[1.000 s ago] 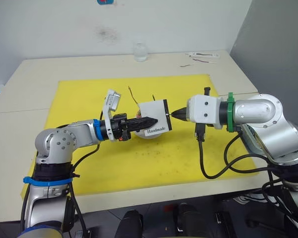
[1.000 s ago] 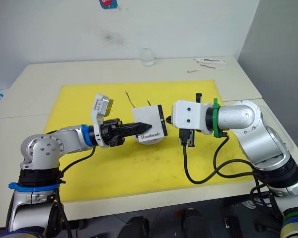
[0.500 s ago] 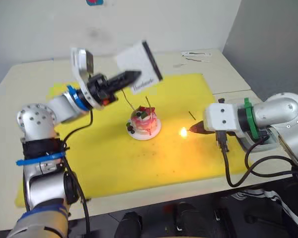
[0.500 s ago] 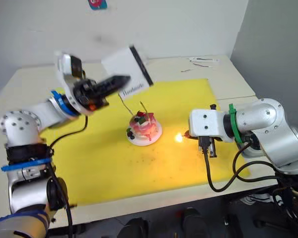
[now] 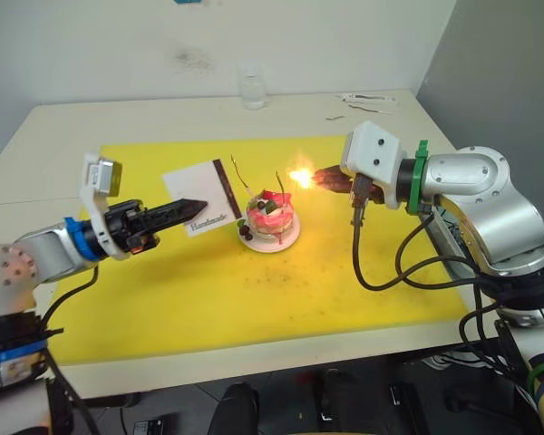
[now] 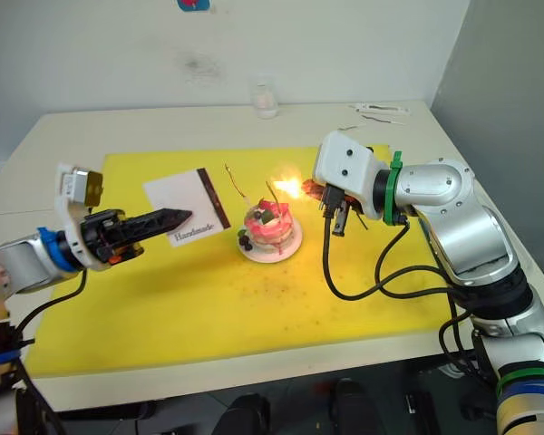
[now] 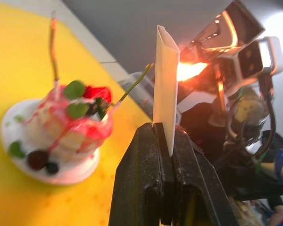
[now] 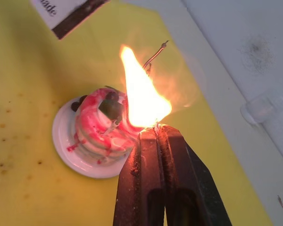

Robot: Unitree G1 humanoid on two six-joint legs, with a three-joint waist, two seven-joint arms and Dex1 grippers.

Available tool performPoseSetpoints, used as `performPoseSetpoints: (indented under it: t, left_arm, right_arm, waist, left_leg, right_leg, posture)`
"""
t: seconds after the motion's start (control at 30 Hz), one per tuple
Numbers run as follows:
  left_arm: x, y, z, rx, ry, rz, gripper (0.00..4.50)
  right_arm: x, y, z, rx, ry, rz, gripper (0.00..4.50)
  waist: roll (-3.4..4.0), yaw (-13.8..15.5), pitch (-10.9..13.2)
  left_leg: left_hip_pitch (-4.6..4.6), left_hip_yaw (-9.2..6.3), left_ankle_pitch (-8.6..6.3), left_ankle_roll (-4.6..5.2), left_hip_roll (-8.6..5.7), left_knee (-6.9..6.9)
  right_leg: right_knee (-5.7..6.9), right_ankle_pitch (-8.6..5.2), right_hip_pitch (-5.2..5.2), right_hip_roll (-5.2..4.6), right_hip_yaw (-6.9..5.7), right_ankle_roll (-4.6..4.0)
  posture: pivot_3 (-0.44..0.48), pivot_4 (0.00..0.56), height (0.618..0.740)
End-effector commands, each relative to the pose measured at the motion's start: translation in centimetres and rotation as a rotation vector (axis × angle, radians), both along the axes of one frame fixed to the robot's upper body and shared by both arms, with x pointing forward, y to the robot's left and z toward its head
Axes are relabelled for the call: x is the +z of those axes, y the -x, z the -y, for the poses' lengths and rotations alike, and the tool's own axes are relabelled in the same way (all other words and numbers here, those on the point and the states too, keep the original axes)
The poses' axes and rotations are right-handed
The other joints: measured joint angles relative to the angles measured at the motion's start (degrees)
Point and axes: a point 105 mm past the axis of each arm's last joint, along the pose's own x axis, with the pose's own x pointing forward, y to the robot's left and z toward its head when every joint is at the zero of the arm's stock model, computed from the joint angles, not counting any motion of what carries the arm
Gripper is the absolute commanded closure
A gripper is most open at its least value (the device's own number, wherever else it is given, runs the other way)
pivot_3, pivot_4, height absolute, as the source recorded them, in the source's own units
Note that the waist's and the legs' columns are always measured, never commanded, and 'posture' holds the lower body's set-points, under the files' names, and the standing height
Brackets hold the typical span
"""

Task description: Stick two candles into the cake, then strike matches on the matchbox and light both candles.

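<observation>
The pink-and-white cake sits on its small plate on the yellow mat. Two thin candles stand in it: one leans left, the other rises near the right side. My right gripper is shut on a burning match, whose flame is right beside the right-hand candle's top. My left gripper is shut on the white matchbox, holding it just left of the cake. From the right wrist, the flame rises off the fingertips over the cake.
A clear glass stands at the back of the table. Small items lie at the back right corner. A black cable hangs from my right wrist over the mat's right part.
The right gripper carried the burning match from over the mat's right side up to the cake's candles. The left arm lowered the matchbox from high to just left of the cake.
</observation>
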Motion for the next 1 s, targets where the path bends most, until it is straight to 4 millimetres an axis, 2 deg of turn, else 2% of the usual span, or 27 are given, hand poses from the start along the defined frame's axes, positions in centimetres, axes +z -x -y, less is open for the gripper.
performPoseSetpoints:
  t: [0.03,0.13,0.27,0.37,0.57,0.7,1.0]
  left_arm:
    - [0.1,0.6,-0.2,0.005,-0.028,0.046,4.5]
    - [-0.6,0.7,-0.1,0.013,-0.03,0.036,4.5]
    - [-1.1,0.8,0.3,0.005,-0.029,0.032,4.5]
    - [-1.0,0.6,0.6,0.005,-0.022,0.036,4.5]
    - [-1.0,0.8,0.9,0.002,-0.018,0.036,4.5]
    - [-1.0,0.9,1.0,0.008,-0.023,0.035,4.5]
    - [-0.9,1.5,0.7,0.036,-0.036,0.036,4.5]
  right_arm:
    - [1.5,0.2,-0.5,0.025,-0.027,0.075,4.48]
    - [1.9,-0.3,-1.3,0.036,-0.044,0.099,4.48]
    - [2.8,-2.0,-2.6,0.043,-0.062,0.16,4.48]
    - [2.4,-3.0,-3.4,0.076,-0.043,0.187,4.48]
    - [0.8,-4.1,-6.5,0.176,-0.043,0.175,4.48]
    - [0.5,-4.8,-8.3,0.212,-0.059,0.168,4.48]
    - [0.7,-6.3,-9.7,0.226,-0.088,0.172,4.48]
  waist:
    - [0.0,0.2,0.0]
    - [0.0,0.3,0.0]
    - [0.01,0.2,0.0]
    - [0.0,0.2,0.0]
    - [0.01,0.1,0.0]
    - [0.01,0.0,0.0]
    - [0.03,-0.1,0.0]
  left_leg:
    - [-0.01,-0.01,0.0,0.0,0.01,0.0]
    - [-0.01,-0.04,0.0,0.0,0.02,0.0]
    - [0.05,0.0,0.0,0.0,0.02,0.03]
    - [0.07,-0.02,0.0,0.01,0.03,0.03]
    - [0.05,-0.02,0.0,0.0,0.04,0.0]
    - [0.02,-0.02,0.01,0.0,0.04,-0.01]
    - [0.04,-0.04,0.01,0.0,0.04,-0.01]
  right_leg:
    - [0.01,0.0,-0.02,0.0,-0.02,0.0]
    - [0.04,0.0,-0.02,0.02,-0.05,-0.01]
    - [0.07,0.04,0.01,0.03,-0.02,-0.04]
    - [0.08,0.08,0.02,0.05,-0.04,-0.06]
    - [0.07,0.23,0.0,0.05,-0.03,-0.33]
    - [0.05,0.25,-0.02,0.05,-0.03,-0.36]
    - [0.07,0.25,-0.01,0.05,-0.04,-0.37]
  posture:
    - [0.0,0.15,0.74]
    - [0.0,0.15,0.74]
    - [0.0,0.15,0.74]
    - [0.0,0.15,0.74]
    - [0.0,0.15,0.74]
    - [0.0,0.15,0.74]
    - [0.0,0.15,0.74]
